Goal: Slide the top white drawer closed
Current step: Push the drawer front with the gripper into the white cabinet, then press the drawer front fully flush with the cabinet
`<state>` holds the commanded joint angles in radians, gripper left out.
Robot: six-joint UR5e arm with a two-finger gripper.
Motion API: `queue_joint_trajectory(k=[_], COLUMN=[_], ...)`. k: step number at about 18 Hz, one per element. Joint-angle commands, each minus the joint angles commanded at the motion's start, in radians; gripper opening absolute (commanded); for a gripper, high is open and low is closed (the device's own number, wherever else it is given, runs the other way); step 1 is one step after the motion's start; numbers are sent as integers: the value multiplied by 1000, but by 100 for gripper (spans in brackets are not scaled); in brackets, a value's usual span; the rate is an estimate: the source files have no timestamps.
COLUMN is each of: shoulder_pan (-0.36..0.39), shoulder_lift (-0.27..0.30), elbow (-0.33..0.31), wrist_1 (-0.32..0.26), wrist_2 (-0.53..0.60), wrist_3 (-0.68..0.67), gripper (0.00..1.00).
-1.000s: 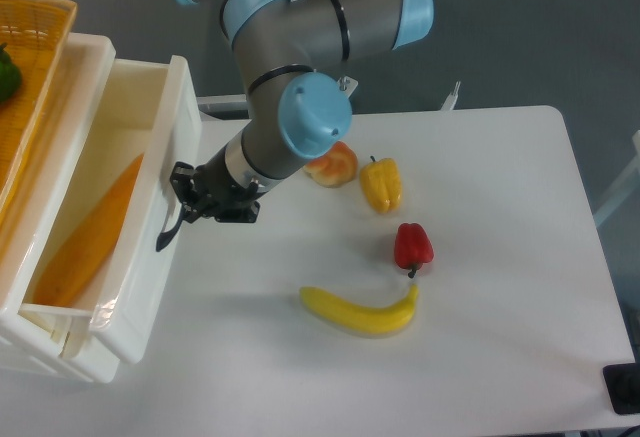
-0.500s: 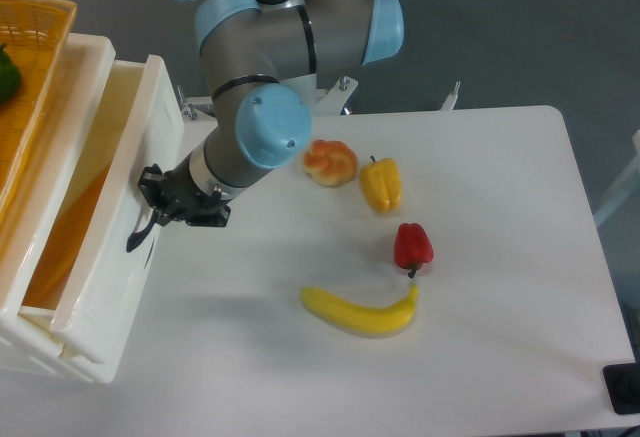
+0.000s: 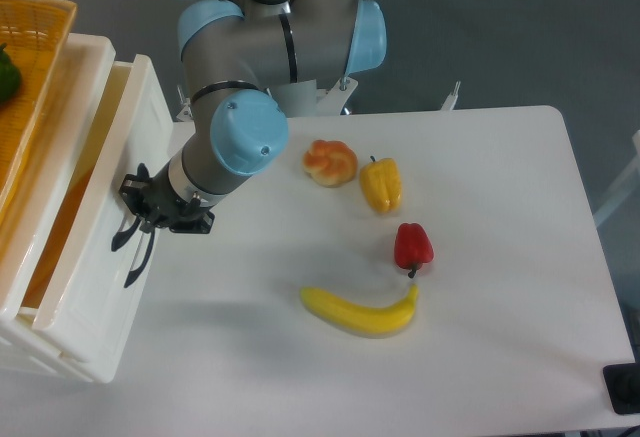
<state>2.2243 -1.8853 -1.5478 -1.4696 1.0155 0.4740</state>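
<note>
The top white drawer (image 3: pixel 95 207) slightly open — one gripper (image 3: pixel 135 219) at its handle, grip state unclear — one banana (image 3: pixel 362 311), two peppers.

lab: robot arm (image 3: pixel 270 47), toy food

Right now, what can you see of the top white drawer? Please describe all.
The top white drawer is glossy white plastic, the upper one in its cabinet at the table's left edge. It stands almost shut, with a narrow gap open on top showing something orange inside. A black curved handle hangs on its front; the gripper presses against that front.
</note>
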Motion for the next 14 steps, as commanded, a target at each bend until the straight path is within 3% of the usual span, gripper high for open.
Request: queue_joint_trajectory(k=[14], shoulder_pan=[-40], shoulder_lift=[-51], elbow=[71], wrist_1=[14], wrist_2=[0], wrist_3=[-69], gripper=[10])
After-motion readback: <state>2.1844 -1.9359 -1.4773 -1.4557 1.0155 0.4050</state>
